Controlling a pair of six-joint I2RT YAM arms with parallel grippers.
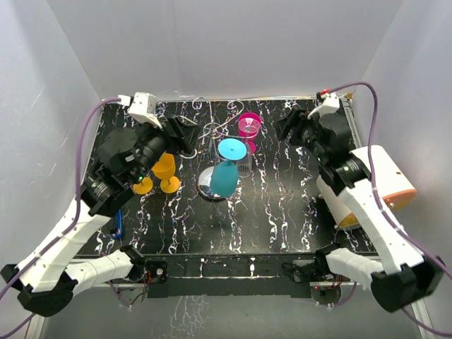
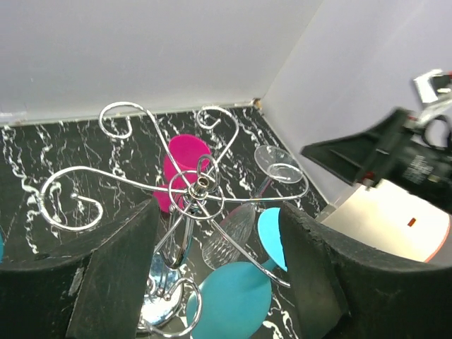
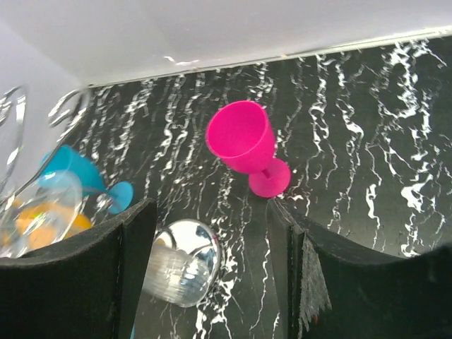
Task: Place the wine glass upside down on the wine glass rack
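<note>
The wine glass rack stands mid-table, its chrome dome base below; its hub and scroll arms fill the left wrist view. A teal wine glass hangs upside down from a rack arm, foot up, bowl down. A clear glass hangs upside down beside it. My left gripper is open just left of the rack, its fingers apart with the teal bowl showing beyond them. My right gripper is open and empty, right of a pink glass.
The pink glass stands upright on the black marbled table behind the rack. Two orange glasses stand to the rack's left, under the left arm. A white and orange cylinder lies at the right edge. White walls close in three sides.
</note>
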